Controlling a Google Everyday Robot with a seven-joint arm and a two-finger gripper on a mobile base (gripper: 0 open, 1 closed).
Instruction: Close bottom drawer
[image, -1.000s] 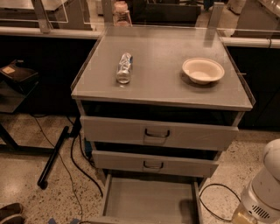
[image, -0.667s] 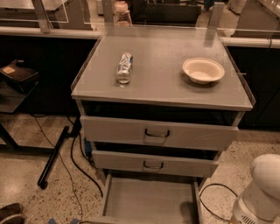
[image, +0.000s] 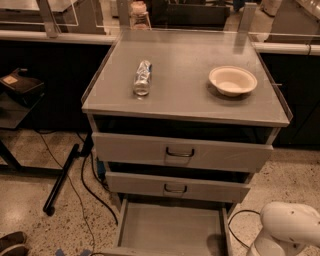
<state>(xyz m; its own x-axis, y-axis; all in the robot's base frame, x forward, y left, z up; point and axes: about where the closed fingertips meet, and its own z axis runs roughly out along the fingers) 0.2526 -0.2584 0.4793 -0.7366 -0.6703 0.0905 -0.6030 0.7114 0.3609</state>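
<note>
The bottom drawer (image: 170, 231) stands pulled far out at lower centre. The middle drawer (image: 135, 184) and top drawer (image: 130, 148) protrude slightly. A white arm segment (image: 289, 227) occupies lower right; the gripper lies outside the frame.

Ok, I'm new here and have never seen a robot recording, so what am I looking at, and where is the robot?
This is one camera looking down at a grey metal cabinet; where the camera is mounted, I cannot tell. On top, a clear plastic bottle lies on its side, and a pale bowl stands to its right. Below are three drawers. The bottom drawer is pulled far out, and that is the one to close. The white rounded shape at lower right is part of the robot's arm. Its gripper, the two-finger hand, is out of view, so nothing can be seen held.
</note>
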